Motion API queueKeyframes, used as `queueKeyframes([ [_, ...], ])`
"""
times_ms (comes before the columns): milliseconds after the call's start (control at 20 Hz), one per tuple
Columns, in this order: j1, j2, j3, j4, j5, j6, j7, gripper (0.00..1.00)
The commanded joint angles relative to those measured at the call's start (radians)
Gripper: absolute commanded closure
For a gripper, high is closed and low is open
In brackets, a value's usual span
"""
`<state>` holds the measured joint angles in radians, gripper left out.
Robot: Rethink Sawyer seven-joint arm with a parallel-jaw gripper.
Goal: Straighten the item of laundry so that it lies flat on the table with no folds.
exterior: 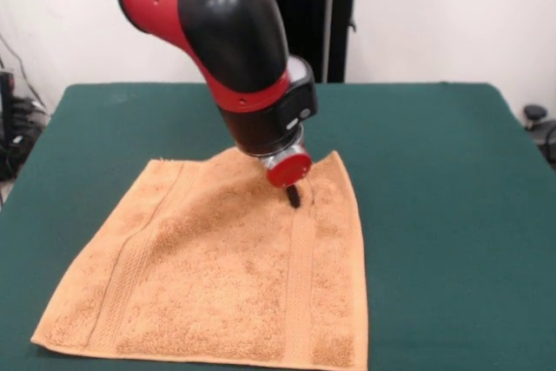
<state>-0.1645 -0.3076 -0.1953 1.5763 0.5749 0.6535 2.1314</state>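
Note:
The item of laundry [217,275], an orange-tan terry towel, lies spread on the dark green table [434,171], left of centre and reaching the near edge. One woven band runs down its left side and another down its right. Its far edge is slightly rumpled and raised, with the far right corner peaking up. My gripper [294,195] hangs below the red wrist disc and its dark tip presses down onto the towel near the far end of the right band. The tip is too small and dark to show whether it pinches the cloth.
The bulky red and black arm [234,41] leans over the towel's far edge. Cables and gear [13,128] lie off the table's left side, and a dark object [537,119] stands past the right edge. Bare green top stretches to the right of the towel.

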Motion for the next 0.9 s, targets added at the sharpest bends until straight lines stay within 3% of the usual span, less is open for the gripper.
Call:
queueKeyframes([
  [50, 0.063, 0.05, 0.023, 0.028, 0.028, -0.02, 0.295, 0.0],
  [500, 0.059, 0.054, 0.035, 0.029, 0.054, -0.017, 0.302, 0.0],
  [900, 0.035, 0.05, -0.025, -0.089, -0.002, 0.166, 0.306, 0.0],
])
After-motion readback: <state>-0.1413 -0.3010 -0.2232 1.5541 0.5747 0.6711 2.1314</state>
